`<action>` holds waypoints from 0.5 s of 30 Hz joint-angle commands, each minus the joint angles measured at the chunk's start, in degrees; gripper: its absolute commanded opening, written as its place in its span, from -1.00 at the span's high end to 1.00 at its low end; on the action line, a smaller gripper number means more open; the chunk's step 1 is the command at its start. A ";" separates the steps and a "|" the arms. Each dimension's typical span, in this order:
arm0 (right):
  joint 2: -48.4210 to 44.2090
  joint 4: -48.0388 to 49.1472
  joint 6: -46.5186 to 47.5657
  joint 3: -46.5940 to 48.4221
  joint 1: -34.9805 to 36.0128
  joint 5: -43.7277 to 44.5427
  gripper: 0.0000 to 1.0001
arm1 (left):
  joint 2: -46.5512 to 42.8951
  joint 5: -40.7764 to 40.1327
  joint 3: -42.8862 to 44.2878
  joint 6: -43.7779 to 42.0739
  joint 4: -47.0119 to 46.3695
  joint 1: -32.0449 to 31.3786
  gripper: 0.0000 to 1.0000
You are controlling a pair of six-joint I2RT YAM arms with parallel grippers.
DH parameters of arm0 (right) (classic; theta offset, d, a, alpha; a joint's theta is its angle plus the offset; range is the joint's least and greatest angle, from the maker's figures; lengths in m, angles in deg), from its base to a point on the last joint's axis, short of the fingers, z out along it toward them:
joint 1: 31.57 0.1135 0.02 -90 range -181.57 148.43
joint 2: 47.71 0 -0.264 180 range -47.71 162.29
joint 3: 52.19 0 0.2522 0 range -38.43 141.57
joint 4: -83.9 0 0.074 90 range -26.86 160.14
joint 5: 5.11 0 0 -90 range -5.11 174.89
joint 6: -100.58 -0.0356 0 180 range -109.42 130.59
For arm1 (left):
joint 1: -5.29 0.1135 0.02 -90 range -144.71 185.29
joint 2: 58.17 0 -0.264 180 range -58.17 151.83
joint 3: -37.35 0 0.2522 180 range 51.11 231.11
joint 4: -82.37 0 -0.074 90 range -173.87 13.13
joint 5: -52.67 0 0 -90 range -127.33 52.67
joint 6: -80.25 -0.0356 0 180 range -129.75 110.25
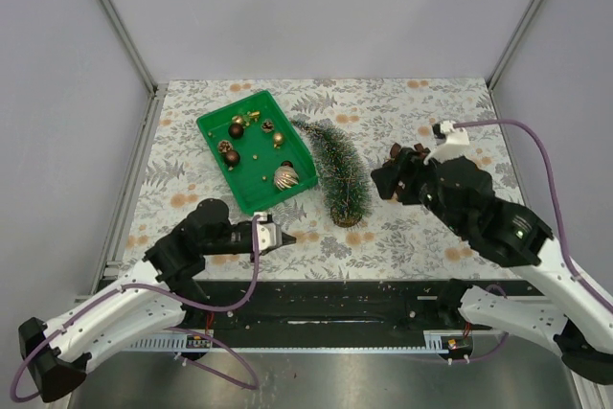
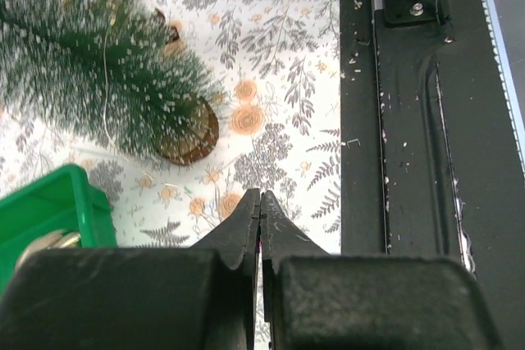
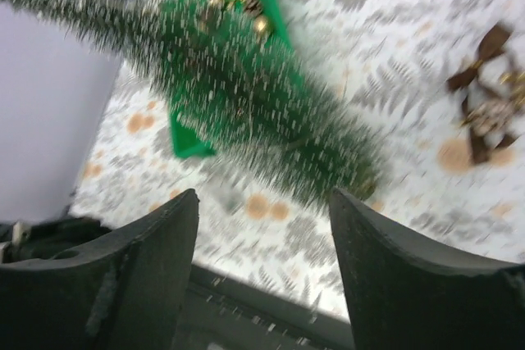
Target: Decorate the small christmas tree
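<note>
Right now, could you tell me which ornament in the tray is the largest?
The pale ribbed ornament in the tray corner beside the tree; the others are small brown or gold pieces.

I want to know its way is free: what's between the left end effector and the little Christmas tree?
Only bare flowery tablecloth lies between the left end effector and the small christmas tree; the left wrist view shows it.

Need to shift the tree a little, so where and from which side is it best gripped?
Probably low on the tree, pinching across the bristles just above its wooden disc, coming from the right. It stands on the disc and tapers to a thin tip, so low down is steadiest. The green tray crowds its left side; the right gripper, jaws apart, faces the other.
</note>
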 commanded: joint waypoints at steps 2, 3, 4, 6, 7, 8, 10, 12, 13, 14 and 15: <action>10.84 15.82 18.86 6.20 0.37 7.99 -0.64 | -2.71 2.36 -1.94 2.85 2.40 3.53 1.00; 13.82 18.63 21.15 7.69 0.37 7.82 -0.68 | -3.07 2.45 -1.94 2.50 3.19 3.97 1.00; 15.68 20.57 24.74 8.92 0.37 6.86 -0.75 | -3.50 2.53 -2.02 2.41 3.72 4.24 1.00; 19.03 24.71 29.24 11.47 0.37 5.18 -0.83 | -4.03 2.45 -2.29 2.41 4.51 4.68 1.00; 20.52 26.73 31.44 12.44 0.45 4.22 -0.86 | -4.12 2.27 -2.37 2.50 4.69 4.94 1.00; 21.66 29.01 33.37 13.15 0.37 3.60 -0.89 | -4.38 2.10 -2.81 2.76 4.78 5.29 1.00; 23.60 32.44 37.59 14.38 0.37 1.06 -0.94 | -4.82 1.57 -3.08 3.28 4.87 5.99 1.00; 24.83 36.13 40.50 14.91 0.37 -2.02 -0.97 | -5.35 1.22 -3.34 3.64 5.48 6.61 1.00; 25.62 38.06 41.64 15.17 0.37 -3.25 -0.98 | -5.44 1.22 -3.52 3.64 5.83 6.87 1.00; 26.15 39.56 43.05 15.52 0.37 -4.39 -0.99 | -5.79 1.04 -3.78 3.64 6.27 7.05 1.00; 27.12 40.88 44.11 15.96 0.37 -5.36 -0.99 | -6.05 1.04 -3.96 3.81 6.45 7.14 1.00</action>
